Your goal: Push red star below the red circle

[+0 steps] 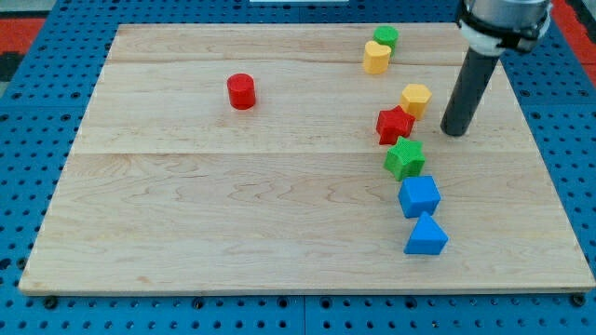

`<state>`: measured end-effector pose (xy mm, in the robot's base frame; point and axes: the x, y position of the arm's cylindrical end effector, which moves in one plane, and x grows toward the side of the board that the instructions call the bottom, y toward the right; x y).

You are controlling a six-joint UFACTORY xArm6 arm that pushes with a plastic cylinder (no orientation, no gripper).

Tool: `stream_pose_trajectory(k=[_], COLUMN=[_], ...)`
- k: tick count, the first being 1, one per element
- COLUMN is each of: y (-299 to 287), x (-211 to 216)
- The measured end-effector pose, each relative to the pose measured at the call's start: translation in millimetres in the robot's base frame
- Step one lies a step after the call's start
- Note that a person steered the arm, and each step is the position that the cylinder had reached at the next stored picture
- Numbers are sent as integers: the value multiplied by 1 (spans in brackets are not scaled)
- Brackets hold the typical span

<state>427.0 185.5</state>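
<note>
The red star [395,124] lies right of the board's middle, touching a yellow hexagon [416,98] at its upper right and close above a green star [405,159]. The red circle [241,91] stands far to the view's left, in the upper left part of the board. My tip [453,131] rests on the board to the right of the red star, a short gap away, just right of and below the yellow hexagon.
A green circle [386,38] and a yellow block [376,58] sit together near the top edge. A blue cube [419,196] and a blue triangle [426,235] lie below the green star. The wooden board [186,233] sits on a blue pegboard.
</note>
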Motion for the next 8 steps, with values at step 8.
stream_pose_trajectory(k=[8], y=[-7], x=[-31])
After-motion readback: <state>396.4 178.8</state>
